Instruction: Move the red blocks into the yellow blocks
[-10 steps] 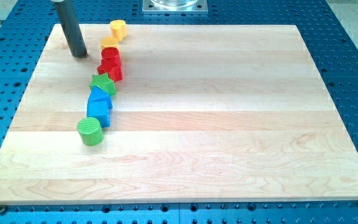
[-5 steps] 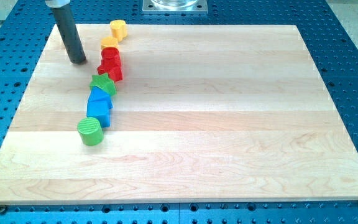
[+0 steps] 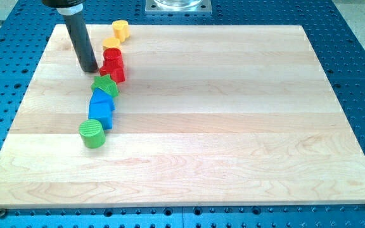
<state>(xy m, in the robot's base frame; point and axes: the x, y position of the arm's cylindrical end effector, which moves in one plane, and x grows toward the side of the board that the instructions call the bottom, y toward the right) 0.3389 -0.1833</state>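
Tool-wise, my tip [image 3: 89,69], a bare rod gripping nothing, had slid down-right to just left of the red blocks [image 3: 113,64], which already touched the yellow blocks [image 3: 116,35] above them, seemingly leaving little to push.

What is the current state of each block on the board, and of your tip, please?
My tip: on the board, just left of the red blocks, apparently not touching.
Upper yellow block: near the board's top edge.
Lower yellow block: against the red blocks' top.
Red blocks: stacked in line, touching the lower yellow block.
Green star block: below the reds.
Blue blocks: huddled together.
Green cylinder: upright, line's end.
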